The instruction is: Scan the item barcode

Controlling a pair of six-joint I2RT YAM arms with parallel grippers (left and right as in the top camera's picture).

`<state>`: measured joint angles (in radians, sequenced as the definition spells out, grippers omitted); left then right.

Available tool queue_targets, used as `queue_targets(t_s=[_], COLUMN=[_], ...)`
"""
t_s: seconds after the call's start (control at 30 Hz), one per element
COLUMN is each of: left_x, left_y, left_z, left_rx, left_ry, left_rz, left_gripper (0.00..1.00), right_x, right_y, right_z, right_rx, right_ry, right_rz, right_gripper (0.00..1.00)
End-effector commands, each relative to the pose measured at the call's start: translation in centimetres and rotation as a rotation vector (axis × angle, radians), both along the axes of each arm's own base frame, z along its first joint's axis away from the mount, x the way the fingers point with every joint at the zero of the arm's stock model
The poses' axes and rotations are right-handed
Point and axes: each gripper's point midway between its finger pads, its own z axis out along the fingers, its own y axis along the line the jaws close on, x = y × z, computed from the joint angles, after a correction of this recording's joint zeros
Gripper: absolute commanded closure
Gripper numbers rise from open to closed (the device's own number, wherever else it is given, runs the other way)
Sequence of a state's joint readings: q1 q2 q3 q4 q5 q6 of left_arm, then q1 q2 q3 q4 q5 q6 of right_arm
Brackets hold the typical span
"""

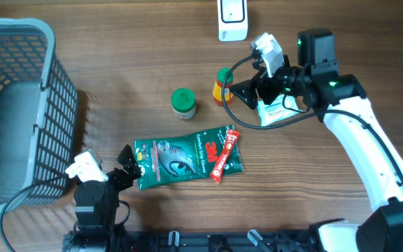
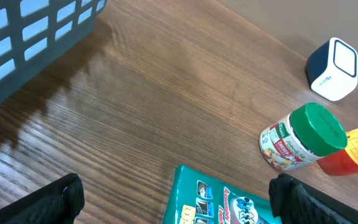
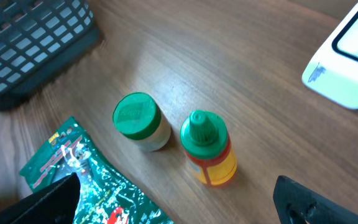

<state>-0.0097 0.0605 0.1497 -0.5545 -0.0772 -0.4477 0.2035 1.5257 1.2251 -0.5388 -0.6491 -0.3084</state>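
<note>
Soft, even indoor light; all three views bright
Basket [image 1: 19, 105] casts a diffuse shadow rightward on the table [image 1: 117, 56]; green pouch [image 3: 98, 186] glints in right wrist view; wrist-frame bottom corners dark, blurred

My left arm [image 1: 96, 206], beside the basket [image 1: 47, 91], is all black, with a white left camera block [image 1: 84, 166] at its wrist and a black left cable [image 1: 19, 194] looping toward the basket. My right arm [image 1: 369, 150], far from the basket, has white links, black joints with green lights, a white right camera block [image 1: 266, 47] and a looping black right cable [image 1: 233, 70]. The fingers [image 2: 58, 199] are matte black.
</note>
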Motion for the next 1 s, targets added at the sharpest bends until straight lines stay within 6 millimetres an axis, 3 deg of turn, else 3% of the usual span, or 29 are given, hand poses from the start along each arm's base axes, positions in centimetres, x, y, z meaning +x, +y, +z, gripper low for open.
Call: queue_targets(t_s=[0.0, 0.07, 0.1, 0.17, 0.27, 0.33, 0.4, 0.53, 0.67, 0.83, 0.97], left_x=[0.0, 0.0, 0.0, 0.0, 0.0, 0.0, 0.0, 0.0, 0.0, 0.0, 0.0], left_y=[0.0, 0.0, 0.0, 0.0, 0.0, 0.0, 0.0, 0.0, 0.0, 0.0, 0.0], left_z=[0.0, 0.0, 0.0, 0.0, 0.0, 0.0, 0.0, 0.0, 0.0, 0.0, 0.0], left_rx=[-0.009, -0.009, -0.009, -0.009, -0.009, -0.009, -0.009, -0.009, -0.009, -0.009, -0.009], left_ry=[-0.002, -0.002, -0.002, -0.002, -0.002, -0.002, -0.002, -0.003, -0.003, -0.002, -0.002], left_rz=[0.001, 0.001, 0.001, 0.0, 0.001, 0.001, 0.001, 0.001, 0.001, 0.001, 0.001], left_gripper=[0.0, 0.0, 0.0, 0.0, 0.0, 0.0, 0.0, 0.0, 0.0, 0.0, 0.0], right_x=[-2.8, -4.7, -4.4, -2.7, 0.8, 3.3, 4.1, 4.7, 6.2, 7.2, 7.2], right_y=[-0.2, -0.9, -1.5, -1.7, -0.3, 0.5, 1.3, 4.1, 5.8, 5.8, 5.8], right_z=[1.9, 2.5, 1.7, 0.7, 0.8, -0.2, -1.2, -2.9, -5.5, -8.6, -9.2], right_rx=[0.114, 0.154, 0.132, 0.122, 0.177, 0.15, 0.121, 0.111, 0.097, 0.094, 0.093], right_ry=[0.012, -0.044, -0.074, -0.071, -0.101, -0.12, -0.138, -0.163, -0.131, -0.053, -0.035], right_rz=[0.132, 0.263, 0.277, 0.22, 0.152, 0.077, 0.072, 0.116, 0.056, -0.008, -0.012], right_gripper=[0.0, 0.0, 0.0, 0.0, 0.0, 0.0, 0.01, 0.0, 0.02, 0.09, 0.2])
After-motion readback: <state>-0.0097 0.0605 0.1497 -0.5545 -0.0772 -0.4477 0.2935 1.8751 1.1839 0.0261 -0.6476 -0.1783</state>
